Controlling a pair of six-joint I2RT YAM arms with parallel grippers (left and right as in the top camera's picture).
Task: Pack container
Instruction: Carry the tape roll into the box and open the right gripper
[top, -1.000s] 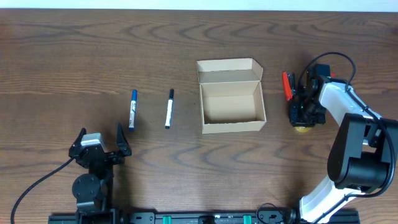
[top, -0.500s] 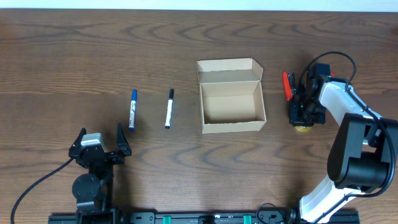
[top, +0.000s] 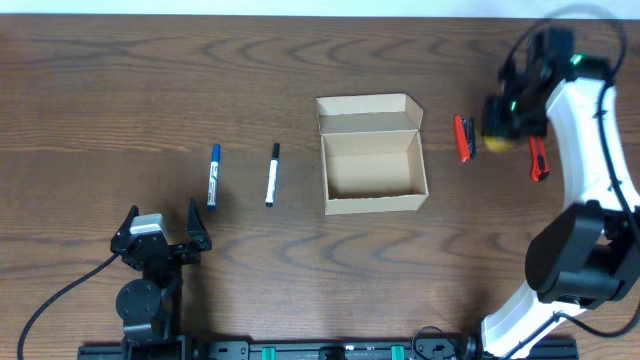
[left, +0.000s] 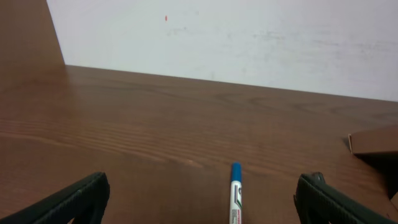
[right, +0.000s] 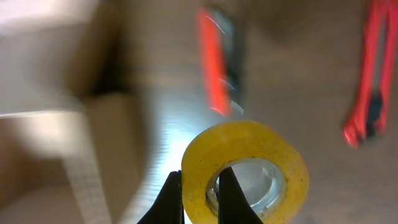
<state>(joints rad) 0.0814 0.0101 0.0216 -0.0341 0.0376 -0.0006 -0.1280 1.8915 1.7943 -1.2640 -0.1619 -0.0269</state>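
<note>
My right claw (right: 200, 198) is closed on a roll of tape (right: 249, 167). One finger sits outside the ring and the other inside the hole, pinching its glossy yellow wall. The wrist view is smeared, and only the roll is sharp. Behind it lie a red stapler and a red cutter, one (right: 217, 62) near the box and one (right: 367, 81) farther out, their details too blurred to read. From overhead the roll (top: 497, 140) hangs between the stapler and the cutter.

The box (top: 372, 165), plain tan cardboard, stands open mid-table with its flap folded back. It lies left of the stapler and the cutter, with only bare cardboard visible inside.

My left claw (left: 204, 186) gapes wide, over the dark wood-grain table (left: 124, 124). A blue-capped marker (left: 236, 193) lies between its fingers, cut off by the frame. A black-capped marker (top: 272, 173) lies beside it.
</note>
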